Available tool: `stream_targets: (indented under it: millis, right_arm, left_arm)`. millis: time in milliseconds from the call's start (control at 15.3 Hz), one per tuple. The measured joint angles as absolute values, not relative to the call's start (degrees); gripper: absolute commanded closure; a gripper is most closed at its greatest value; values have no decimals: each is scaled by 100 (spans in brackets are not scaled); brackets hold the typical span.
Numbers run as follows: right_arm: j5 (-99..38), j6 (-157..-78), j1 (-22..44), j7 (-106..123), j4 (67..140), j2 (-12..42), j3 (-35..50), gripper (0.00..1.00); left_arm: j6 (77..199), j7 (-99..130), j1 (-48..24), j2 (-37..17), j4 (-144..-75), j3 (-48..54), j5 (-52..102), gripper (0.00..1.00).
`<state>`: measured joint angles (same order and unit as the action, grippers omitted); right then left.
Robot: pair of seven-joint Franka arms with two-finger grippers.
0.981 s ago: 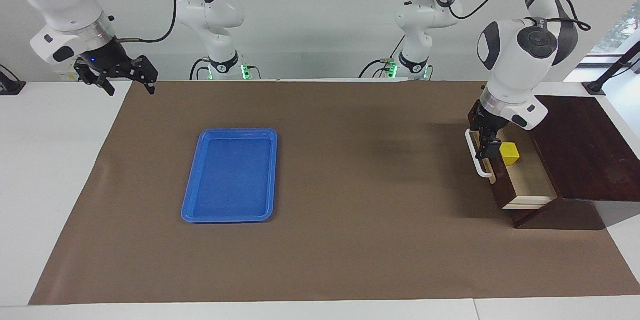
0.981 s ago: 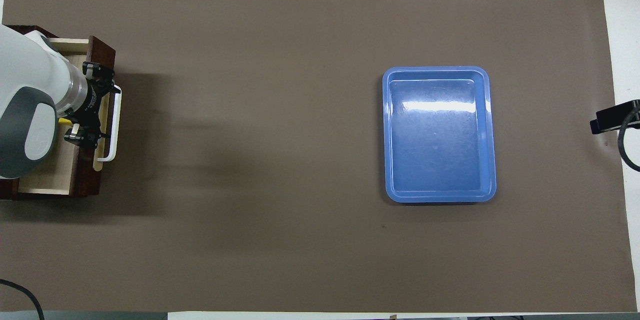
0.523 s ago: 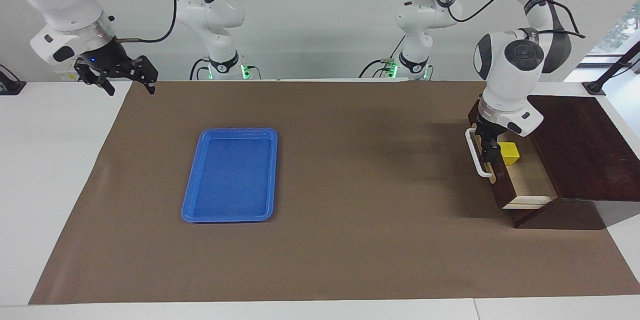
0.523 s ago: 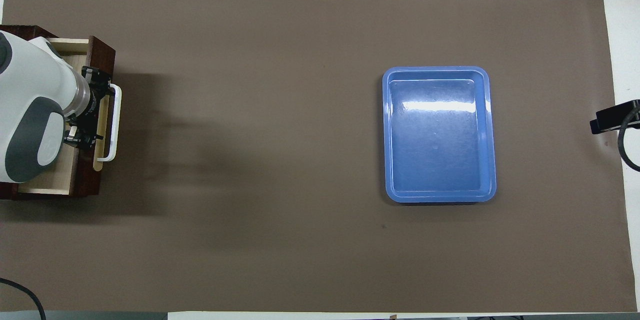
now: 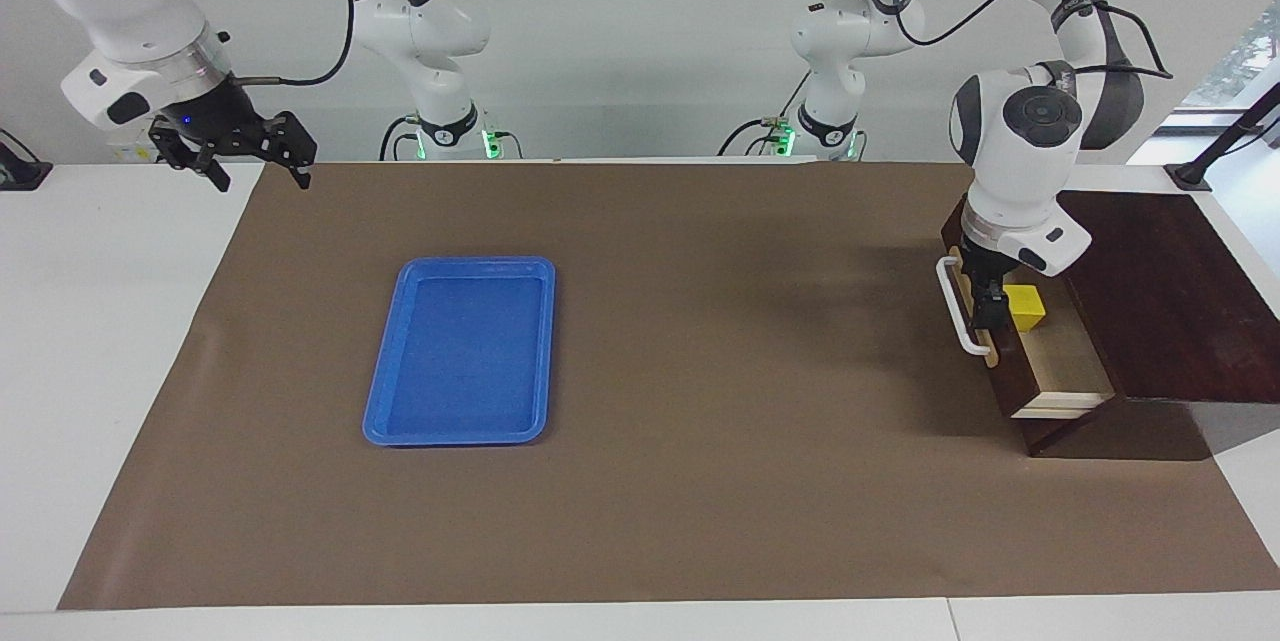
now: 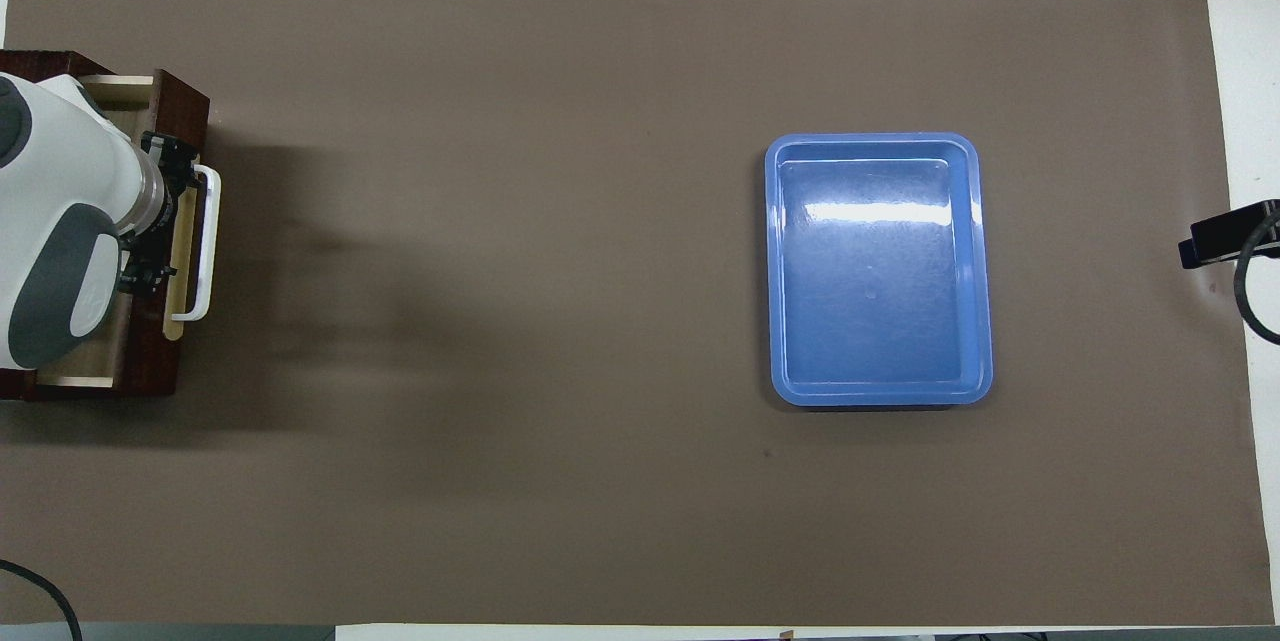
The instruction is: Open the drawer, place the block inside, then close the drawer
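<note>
The dark brown drawer (image 5: pixel 1012 376) with its white bar handle (image 5: pixel 956 307) stands partly out of the dark wooden box (image 5: pixel 1160 301) at the left arm's end of the table. The yellow block (image 5: pixel 1026 307) lies inside it on the pale wood floor. My left gripper (image 5: pixel 986 297) is open and reaches down just outside the drawer's front panel, beside the block. In the overhead view the left arm hides the block, and the drawer (image 6: pixel 150 361) and handle (image 6: pixel 205 241) show. My right gripper (image 5: pixel 255 166) is open and empty, waiting above the mat's edge near its base.
A flat blue tray (image 5: pixel 465 351) lies on the brown mat toward the right arm's end; it also shows in the overhead view (image 6: pixel 878 266). The brown mat (image 5: pixel 700 371) covers most of the table.
The drawer has slid partway into the box, with my left gripper moving along with its front panel. The block stayed in the drawer. The right arm has not moved.
</note>
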<state>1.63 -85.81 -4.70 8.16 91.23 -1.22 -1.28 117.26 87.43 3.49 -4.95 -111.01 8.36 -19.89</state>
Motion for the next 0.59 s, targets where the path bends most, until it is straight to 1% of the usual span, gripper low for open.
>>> stream_targets:
  millis: [262,589]
  right_arm:
    - [160,-8578,-462,816,9126,-122,-127,0]
    - [160,-8564,-461,816,9134,-122,-127,0]
  left_arm:
    - [11895,8713,631,-497,-11121,817,-2354,0]
    - [12106,8418,975,-508,-11131,816,-2369,0]
